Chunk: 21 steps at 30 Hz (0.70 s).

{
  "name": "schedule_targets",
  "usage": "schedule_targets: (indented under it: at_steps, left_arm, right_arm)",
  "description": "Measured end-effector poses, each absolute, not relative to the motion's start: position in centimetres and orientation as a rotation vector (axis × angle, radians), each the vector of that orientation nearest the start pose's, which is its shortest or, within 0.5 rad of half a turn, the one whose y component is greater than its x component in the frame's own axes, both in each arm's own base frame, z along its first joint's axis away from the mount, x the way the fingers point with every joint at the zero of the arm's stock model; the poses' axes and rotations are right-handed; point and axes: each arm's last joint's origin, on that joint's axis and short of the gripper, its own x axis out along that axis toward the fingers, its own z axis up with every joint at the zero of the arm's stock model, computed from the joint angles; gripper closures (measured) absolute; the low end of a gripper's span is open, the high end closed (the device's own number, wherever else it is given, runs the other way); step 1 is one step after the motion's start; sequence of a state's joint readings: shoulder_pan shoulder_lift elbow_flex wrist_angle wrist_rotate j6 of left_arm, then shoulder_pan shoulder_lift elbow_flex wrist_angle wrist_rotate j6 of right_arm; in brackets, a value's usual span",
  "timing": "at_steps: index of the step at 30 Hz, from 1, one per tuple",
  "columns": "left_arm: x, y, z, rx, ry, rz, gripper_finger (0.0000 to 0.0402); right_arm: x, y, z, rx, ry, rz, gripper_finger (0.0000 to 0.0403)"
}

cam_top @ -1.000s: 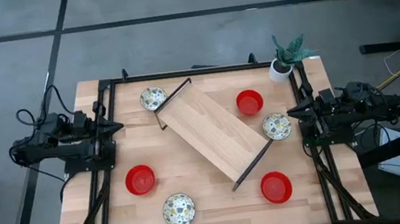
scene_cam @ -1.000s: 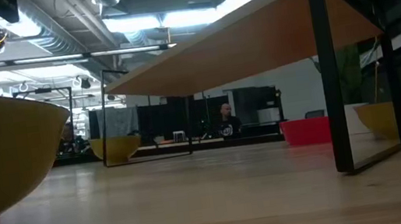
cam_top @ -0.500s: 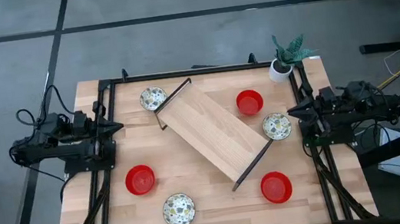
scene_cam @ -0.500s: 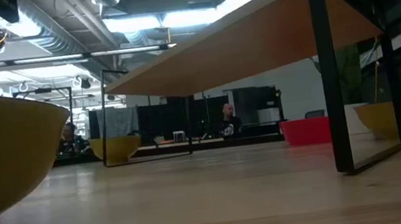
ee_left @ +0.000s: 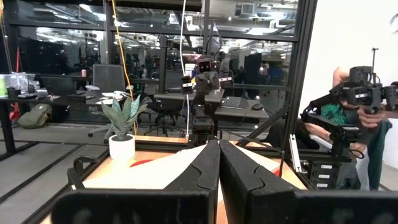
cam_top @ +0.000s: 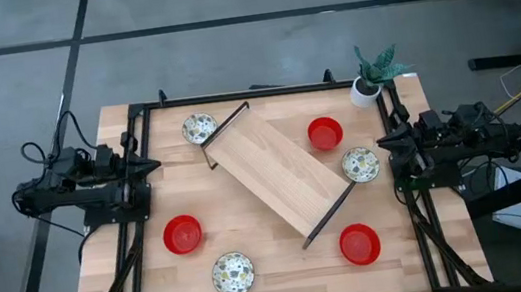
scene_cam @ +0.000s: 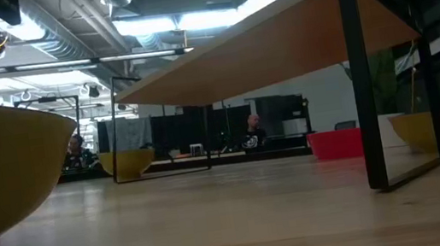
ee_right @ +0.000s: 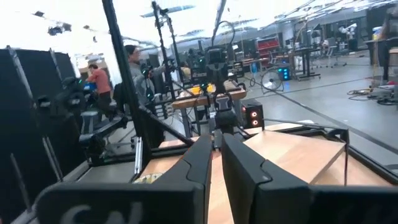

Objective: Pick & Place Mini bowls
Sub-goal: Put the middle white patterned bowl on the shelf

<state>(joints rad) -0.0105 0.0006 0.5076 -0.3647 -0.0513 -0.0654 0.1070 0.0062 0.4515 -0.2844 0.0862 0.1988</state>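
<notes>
Bowls: six small round bowls (cam_top: pixel 182 234), 3 glossy red, 3 speckled, scattered on wooden tabletop (cam_top: pixel 287 274) around raised wooden shelf (cam_top: pixel 279 169), probably the drop spot.
Left hand (cam_top: pixel 154 164): frame left edge, parked, fingers pressed together, empty.
Right hand (cam_top: pixel 379 144): right edge, beside speckled bowl (cam_top: pixel 360 164), nearly closed, holds nothing.

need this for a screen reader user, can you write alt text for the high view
Six mini bowls, three red and three speckled, sit spread over a wooden table around a slanted wooden shelf. Both arms wait at the table's sides, left hand and right hand empty.
</notes>
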Motion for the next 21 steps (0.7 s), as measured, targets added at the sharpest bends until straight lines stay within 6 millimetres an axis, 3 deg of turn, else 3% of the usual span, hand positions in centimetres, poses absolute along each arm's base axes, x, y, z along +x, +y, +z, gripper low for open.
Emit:
schedule_targets:
  at_steps: [9,21]
  left_arm:
    - [3.7,0.1,28.9,-0.07,-0.144,0.036,0.0398]
    - [3.7,0.1,28.9,-0.07,-0.144,0.036,0.0398]
  right_arm:
    - [5.1,-0.1,29.4,0.23,-0.191,-0.08,0.0363]
    - [6.2,0.0,33.3,0.285,-0.175,-0.115,0.0363]
